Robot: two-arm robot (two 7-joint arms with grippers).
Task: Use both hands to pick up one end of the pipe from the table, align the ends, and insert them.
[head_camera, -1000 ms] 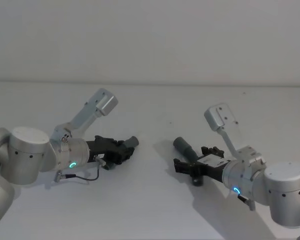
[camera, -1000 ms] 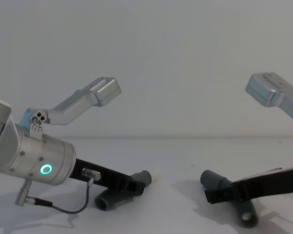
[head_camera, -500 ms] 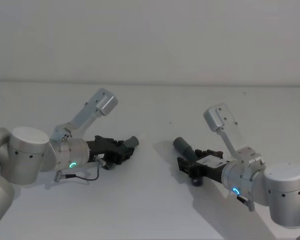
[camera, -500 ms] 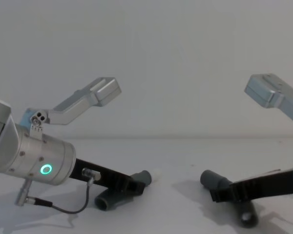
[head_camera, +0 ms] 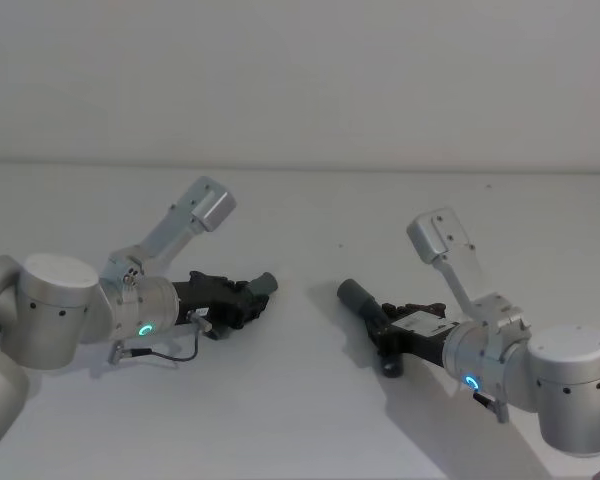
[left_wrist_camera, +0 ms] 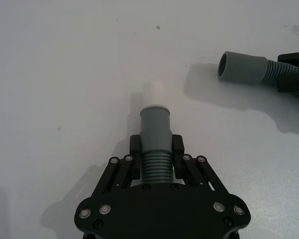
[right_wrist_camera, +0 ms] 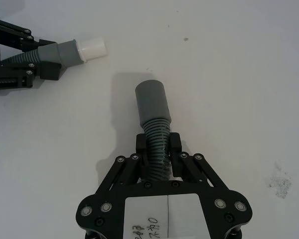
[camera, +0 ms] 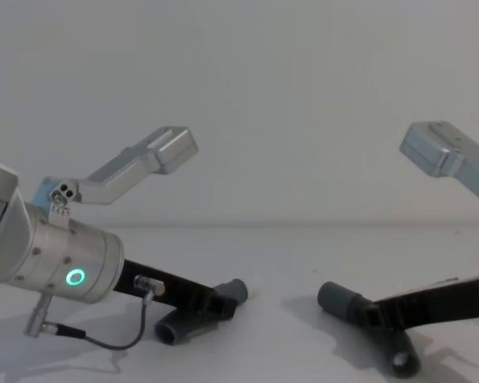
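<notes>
The left gripper [left_wrist_camera: 155, 145] clamped the white-tipped piece [left_wrist_camera: 154, 122] and the right gripper [right_wrist_camera: 158, 145] the open-cuffed piece [right_wrist_camera: 156, 130] by their ribs, leaving the ends [left_wrist_camera: 154, 91] free to mate.

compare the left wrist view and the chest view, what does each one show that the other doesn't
Left wrist, not chest: the left gripper from behind, shut on the left piece's ribs, and the hollow mouth of the right piece. Chest, not left wrist: the green ring light, the left piece's free end below the gripper, the wall. Both: the two pieces, cuffs apart, the right gripper on its piece, the table.
</notes>
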